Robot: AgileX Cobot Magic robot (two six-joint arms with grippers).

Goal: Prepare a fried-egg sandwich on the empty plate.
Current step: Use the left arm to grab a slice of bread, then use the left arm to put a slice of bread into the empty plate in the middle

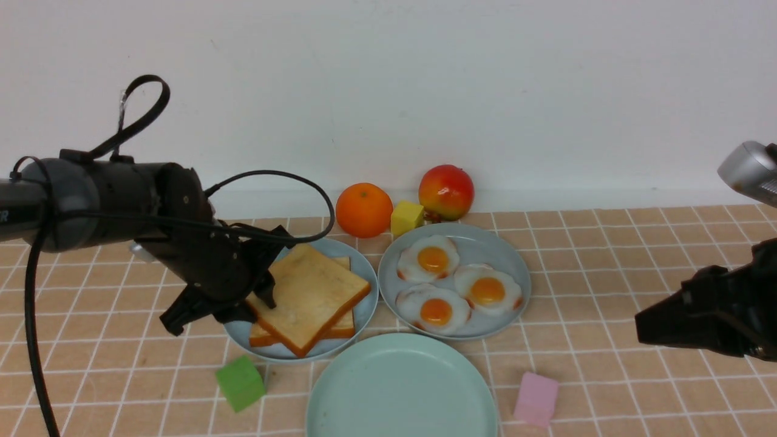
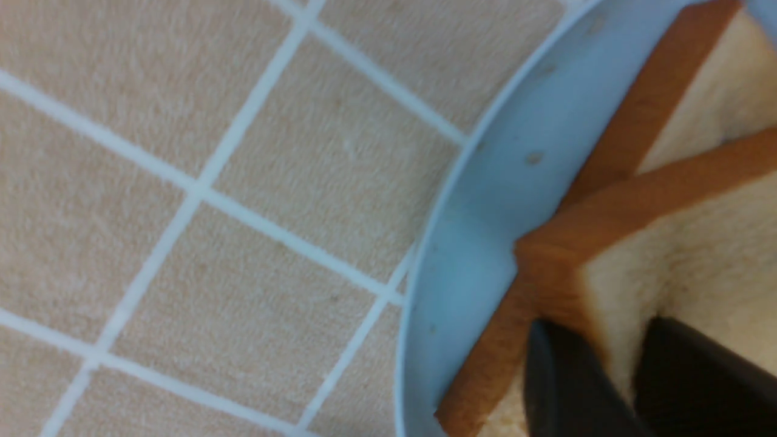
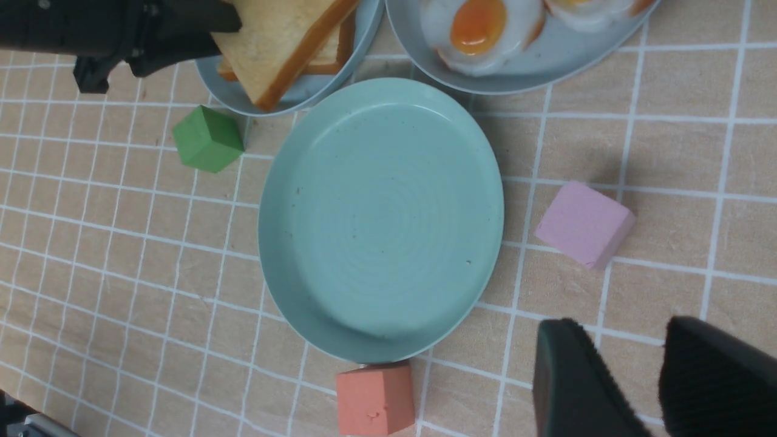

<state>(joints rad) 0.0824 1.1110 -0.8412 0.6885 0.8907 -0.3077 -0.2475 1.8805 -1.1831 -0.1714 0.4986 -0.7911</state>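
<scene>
My left gripper (image 1: 267, 292) is closing on the left corner of the top toast slice (image 1: 311, 295), which rests on a second toast slice (image 1: 343, 328) on the light blue plate (image 1: 366, 285). In the left wrist view the black fingers (image 2: 561, 376) are closing around that slice (image 2: 698, 255) over the plate (image 2: 504, 182). Three fried eggs (image 1: 433, 259) lie on the grey-blue plate (image 1: 491, 241). The mint-green plate (image 1: 400, 388) is empty in front, also in the right wrist view (image 3: 382, 218). My right gripper (image 1: 644, 325) is open and empty at the far right (image 3: 625, 328).
An orange (image 1: 364, 209), a yellow cube (image 1: 407, 217) and a red-yellow apple (image 1: 446, 191) sit by the back wall. A green cube (image 1: 241, 382) and a pink cube (image 1: 536, 399) flank the mint plate. A salmon cube (image 3: 376, 400) lies at its near edge.
</scene>
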